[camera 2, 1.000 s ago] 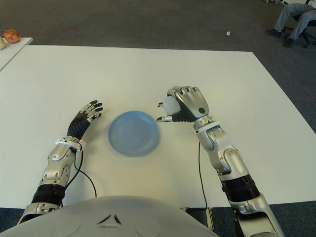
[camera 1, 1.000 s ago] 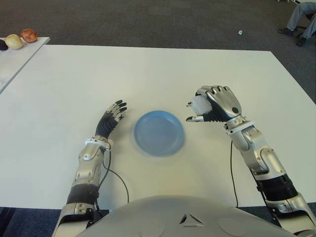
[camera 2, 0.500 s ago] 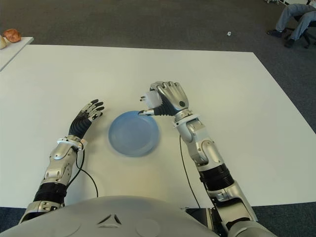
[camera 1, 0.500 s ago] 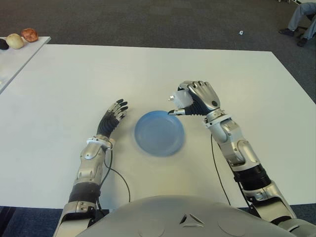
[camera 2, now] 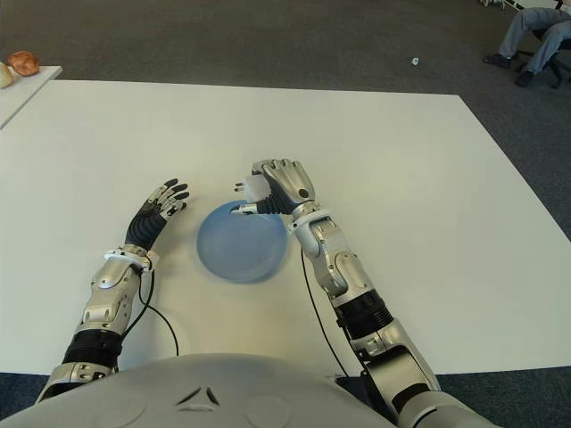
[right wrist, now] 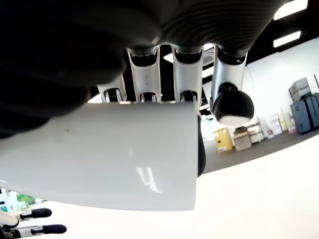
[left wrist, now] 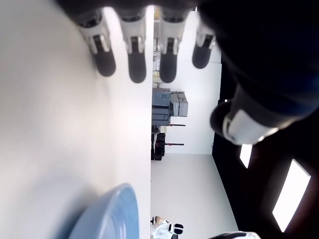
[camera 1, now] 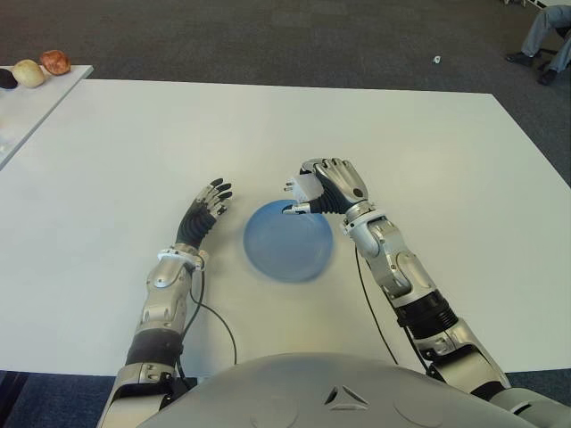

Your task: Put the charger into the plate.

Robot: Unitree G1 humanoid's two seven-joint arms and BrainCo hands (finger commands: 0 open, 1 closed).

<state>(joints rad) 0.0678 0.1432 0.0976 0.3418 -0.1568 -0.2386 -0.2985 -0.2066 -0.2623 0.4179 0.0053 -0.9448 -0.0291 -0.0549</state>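
Gripping the white charger (camera 1: 306, 187), the right hand (camera 1: 328, 187) hangs over the blue plate's (camera 1: 287, 242) far rim.
Left hand (camera 1: 204, 208), fingers spread, shows left of the plate.

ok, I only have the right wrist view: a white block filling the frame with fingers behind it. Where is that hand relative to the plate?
Observer: The right hand holds the charger above the far rim of the blue plate.
Operator: Anything already on the plate?
Observer: No, its surface is bare.
Operator: Left hand in the way?
Observer: No, the left hand shows to the left of the plate with its fingers spread, holding nothing.
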